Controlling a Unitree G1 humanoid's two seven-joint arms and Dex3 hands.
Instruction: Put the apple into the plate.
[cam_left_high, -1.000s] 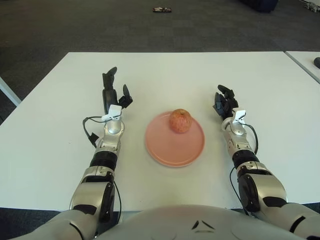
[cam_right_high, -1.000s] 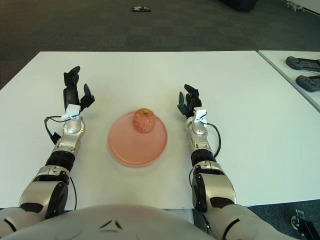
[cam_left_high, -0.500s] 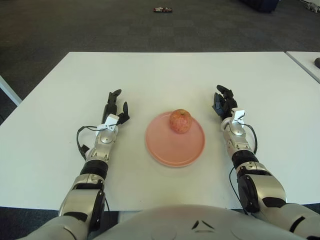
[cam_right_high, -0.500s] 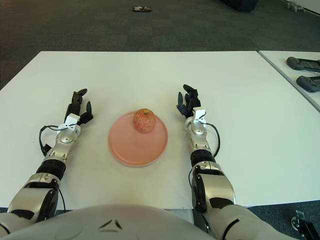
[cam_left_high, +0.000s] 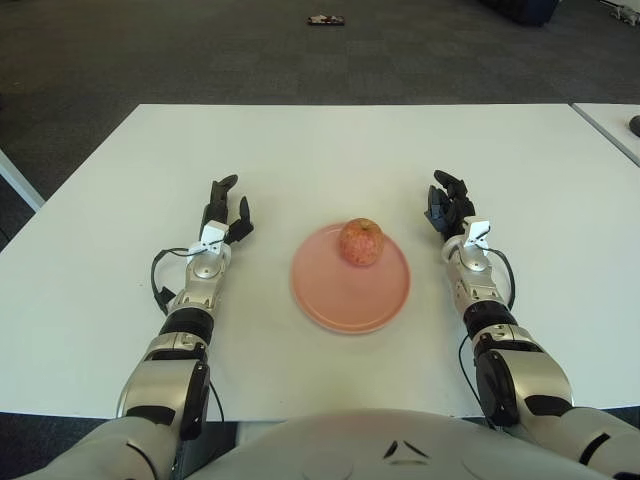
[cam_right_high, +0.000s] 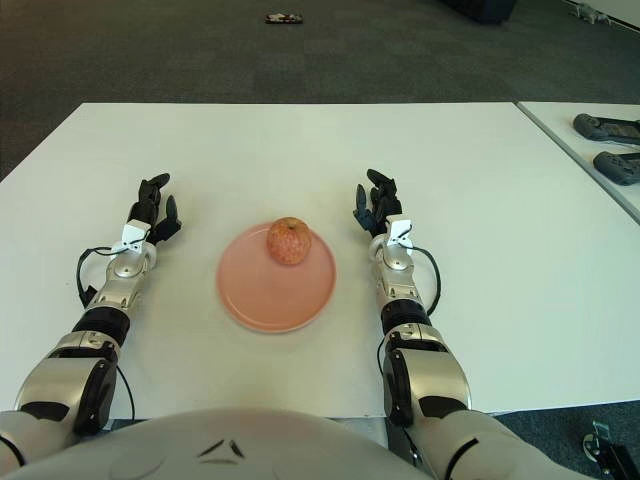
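Apple (cam_left_high: 361, 241) sat inside the pink plate (cam_left_high: 335, 302), on the far part of its dish, upright with stem end up, touching nothing but the plate. Judged from that, the placing was done; nothing of the task looked left except perhaps clearing the arms away. Plate lay near the middle of the white table (cam_left_high: 330, 150), between the two forearms. Left hand (cam_left_high: 223, 209) showed to the left of the plate, well apart from it, fingers spread and pointing away from the body, holding nothing. Right hand (cam_left_high: 447, 205) showed to the right of the plate, nearer its rim but not touching, fingers loosely open, also empty. Both forearms stretched forward low over the table; could not tell whether either rested on it.
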